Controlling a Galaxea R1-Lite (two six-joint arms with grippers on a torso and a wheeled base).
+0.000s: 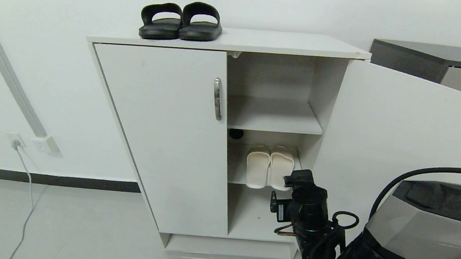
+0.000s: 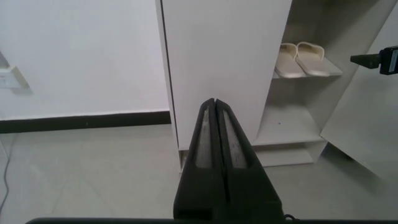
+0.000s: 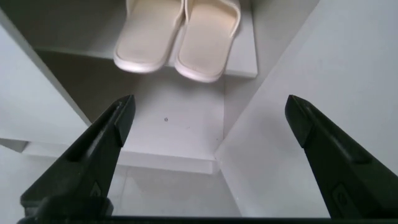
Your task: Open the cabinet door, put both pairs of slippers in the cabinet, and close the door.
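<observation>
Two pairs of slippers and one white cabinet stand against a white wall. In the head view the cabinet's open door reaches toward the right edge of the frame, and the shut door covers its left half. The white slippers lie side by side on the middle shelf inside the open half, just below the frame's centre. The black slippers sit on the cabinet top, upper left of centre and directly above the shut door. They touch each other, and their long axes run from the front edge back toward the wall.

My right gripper hangs in the lower right of the head view, just in front of the open compartment and below the white pair. Its fingers are spread wide with nothing between them. My left gripper faces the shut door from low down. Its fingers are pressed flat together and hold nothing.

I judge the white pair stowed and the black pair next. The black pair lies high up and to the left of the right fingers. It sits over the cabinet's left half, so I judge the left arm has the straighter line, though its fingers must part first. Either arm has to rise well up and close across the slippers' short axis.
</observation>
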